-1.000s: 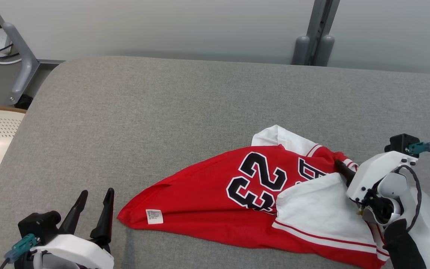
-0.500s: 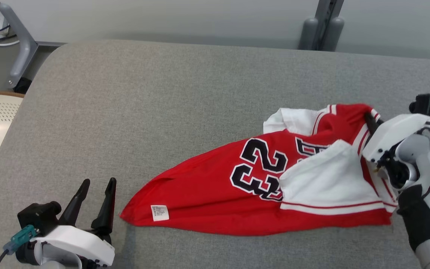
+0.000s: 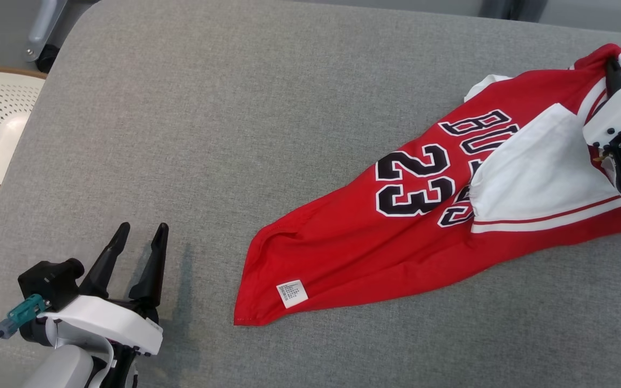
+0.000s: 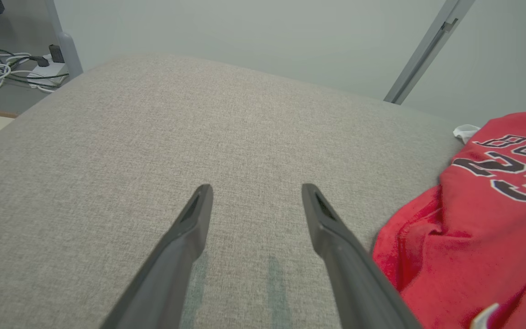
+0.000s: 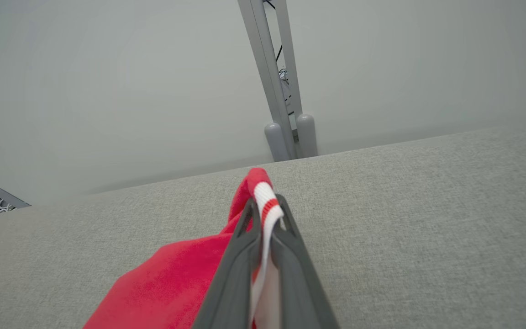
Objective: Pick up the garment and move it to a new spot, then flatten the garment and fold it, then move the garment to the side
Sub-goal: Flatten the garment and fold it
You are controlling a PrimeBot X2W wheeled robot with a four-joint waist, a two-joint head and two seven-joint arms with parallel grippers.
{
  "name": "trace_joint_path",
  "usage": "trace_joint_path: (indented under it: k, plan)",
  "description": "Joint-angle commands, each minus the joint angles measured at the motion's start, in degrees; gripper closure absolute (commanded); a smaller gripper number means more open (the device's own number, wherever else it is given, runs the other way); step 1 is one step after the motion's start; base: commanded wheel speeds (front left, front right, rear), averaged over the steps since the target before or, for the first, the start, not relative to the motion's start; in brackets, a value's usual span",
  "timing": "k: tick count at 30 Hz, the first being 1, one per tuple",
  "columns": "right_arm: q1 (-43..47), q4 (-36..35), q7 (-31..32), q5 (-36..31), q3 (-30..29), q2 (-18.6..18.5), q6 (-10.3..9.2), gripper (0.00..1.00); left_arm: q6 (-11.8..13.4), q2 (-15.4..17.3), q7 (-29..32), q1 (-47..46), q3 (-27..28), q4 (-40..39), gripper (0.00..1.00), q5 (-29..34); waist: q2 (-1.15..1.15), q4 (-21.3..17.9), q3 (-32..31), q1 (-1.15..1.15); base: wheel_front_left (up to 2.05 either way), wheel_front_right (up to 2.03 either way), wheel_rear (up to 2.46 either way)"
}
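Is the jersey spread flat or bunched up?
Bunched. The jersey lies as a twisted wedge on the table, a white part folded over the red, its trimmed edge pinched in the shut right claw.

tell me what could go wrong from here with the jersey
1. The right end effector is shut on just the striped trim of the jersey; that thin edge might slip out under drag.
2. Most of the jersey lies bunched on the table, a white panel folded over the red; pulling from one corner may twist it further, and the open left end effector holds nothing to steady it.
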Motion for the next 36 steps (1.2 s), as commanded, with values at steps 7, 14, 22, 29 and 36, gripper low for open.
trace_joint_path:
  k: [7,14,22,29,36]
  plan:
    - [-0.83,5.18,-4.66,-3.42,-2.56,0.59,0.01,0.03,-0.72,-0.68,-0.30,-0.19,0.27,1.70,0.00,0.76,0.00,-0.29,-1.19,0.00,0.00,0.00,0.00]
    - [1.56,5.08,-8.70,-2.38,-0.21,3.25,0.01,0.00,0.20,-1.23,-0.28,1.43,0.16,2.15,0.00,1.13,0.00,-3.49,-5.65,0.00,0.00,0.00,0.00]
    - [6.82,2.32,-9.62,0.21,6.94,5.48,0.01,0.00,1.65,-1.33,0.02,3.46,-0.07,1.12,0.00,1.07,0.00,-6.06,-9.07,0.00,0.00,0.00,0.00]
    - [8.35,0.76,-4.48,4.14,14.57,5.78,0.01,0.00,1.81,-0.96,0.88,2.84,-0.43,-0.30,0.00,1.04,0.00,-5.25,-7.86,0.00,0.00,0.00,0.00]
    - [5.61,2.41,1.65,6.39,18.88,4.36,0.01,0.00,1.25,-1.46,0.96,2.08,-0.68,0.40,0.00,0.60,0.00,-2.73,-6.62,0.00,0.00,0.00,0.00]
